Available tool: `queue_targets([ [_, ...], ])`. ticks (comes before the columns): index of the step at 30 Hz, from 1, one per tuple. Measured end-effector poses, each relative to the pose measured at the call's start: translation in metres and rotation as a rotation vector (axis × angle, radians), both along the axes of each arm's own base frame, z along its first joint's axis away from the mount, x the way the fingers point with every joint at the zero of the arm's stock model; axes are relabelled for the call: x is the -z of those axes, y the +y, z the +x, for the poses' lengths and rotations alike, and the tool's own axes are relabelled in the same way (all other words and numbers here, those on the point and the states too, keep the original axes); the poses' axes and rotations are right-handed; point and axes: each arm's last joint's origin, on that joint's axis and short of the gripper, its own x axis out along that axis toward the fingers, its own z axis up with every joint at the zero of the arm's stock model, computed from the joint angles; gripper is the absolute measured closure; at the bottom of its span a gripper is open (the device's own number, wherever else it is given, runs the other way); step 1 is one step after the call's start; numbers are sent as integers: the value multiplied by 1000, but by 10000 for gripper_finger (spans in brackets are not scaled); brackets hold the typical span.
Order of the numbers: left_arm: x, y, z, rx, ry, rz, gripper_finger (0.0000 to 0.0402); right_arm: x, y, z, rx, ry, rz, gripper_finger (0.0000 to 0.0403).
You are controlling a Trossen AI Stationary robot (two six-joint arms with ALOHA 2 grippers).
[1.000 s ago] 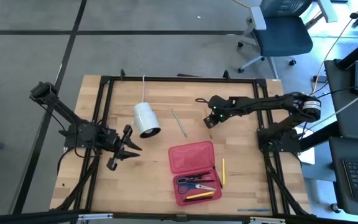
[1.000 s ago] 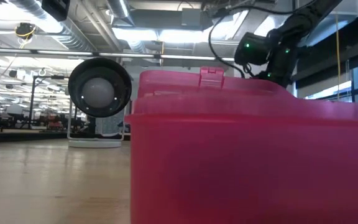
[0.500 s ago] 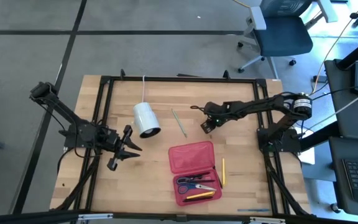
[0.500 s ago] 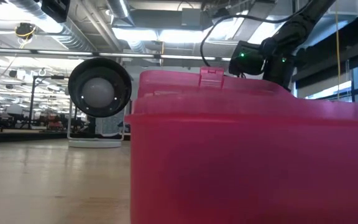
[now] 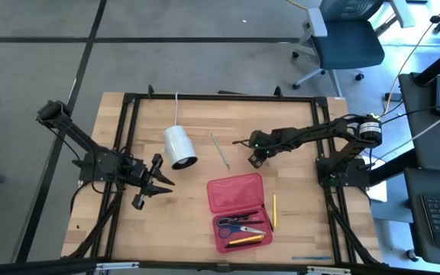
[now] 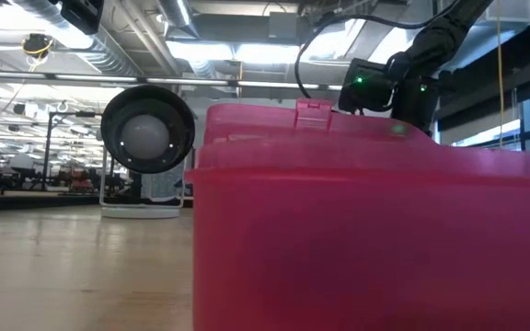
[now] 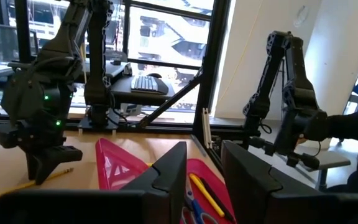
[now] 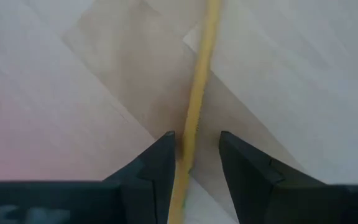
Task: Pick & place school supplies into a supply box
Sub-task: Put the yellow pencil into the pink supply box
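The red supply box lies open, its lid tilted up behind the tray and its tray holding blue-handled scissors, a black pen and a yellow pencil. It fills the foreground of the low view. My right gripper is low over the table beyond the box, pointing down and open. Its fingers stand on either side of a yellow pencil that lies flat on the wood; I cannot tell if they touch it. A green pencil and another yellow pencil lie loose. My left gripper waits open at the table's left.
A white lamp stands left of the green pencil, also seen in the low view. A black frame rims the table. Bare wood lies between the left gripper and the box.
My right gripper has moved slightly nearer, and has come down close to the table over the pencil. The left arm and the box have kept still.
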Motion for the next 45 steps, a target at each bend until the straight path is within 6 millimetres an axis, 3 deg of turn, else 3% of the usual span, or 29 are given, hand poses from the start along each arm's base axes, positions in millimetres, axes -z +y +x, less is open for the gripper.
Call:
queue_targets([
  [8,0,0,0,2,10,-27,306,1,9,0,-256,63,-50,269],
  [13,2,0,0,5,29,-51,309,1,12,0,-326,79,-61,269],
  [25,3,0,0,11,37,-46,306,1,17,-9,-199,146,30,269],
  [45,4,0,0,15,56,-90,309,0,41,-17,-182,234,65,270],
])
